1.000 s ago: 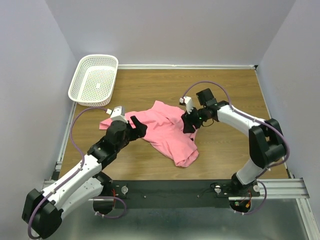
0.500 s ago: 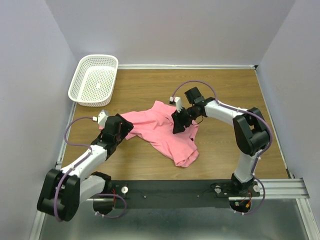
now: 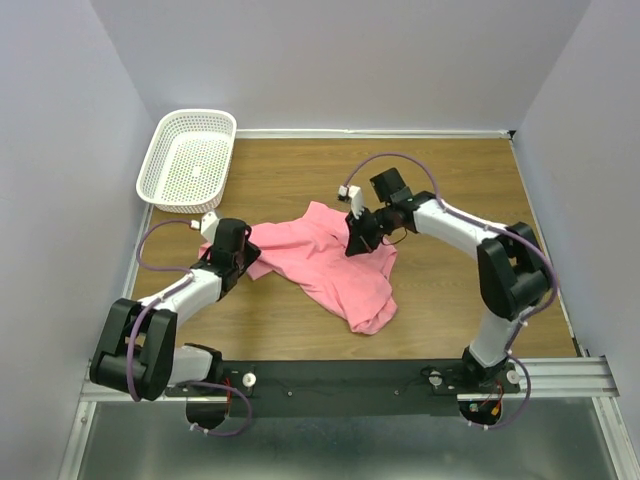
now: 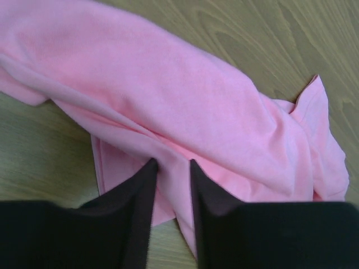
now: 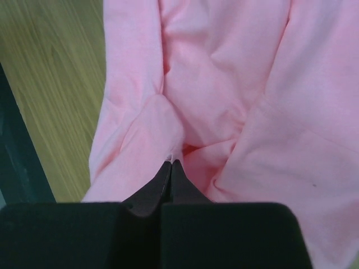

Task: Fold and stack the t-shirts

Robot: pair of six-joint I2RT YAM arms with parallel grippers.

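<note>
At the table's (image 3: 460,180) middle, I'm pinching the t-shirt (image 3: 325,265) with the right gripper (image 5: 170,163), the left gripper (image 4: 170,167) part-spread astride a fold; clamp before lifting.

The t-shirt (image 3: 320,262) is soft matt pink cloth, the table (image 3: 450,180) smooth grained wood, the basket (image 3: 215,150) white plastic mesh.

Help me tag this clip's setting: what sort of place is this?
Probably a lab test booth: a wooden table boxed in by plain walls, two robot arms bolted to a metal rail, only a pink t-shirt and basket on it.
</note>
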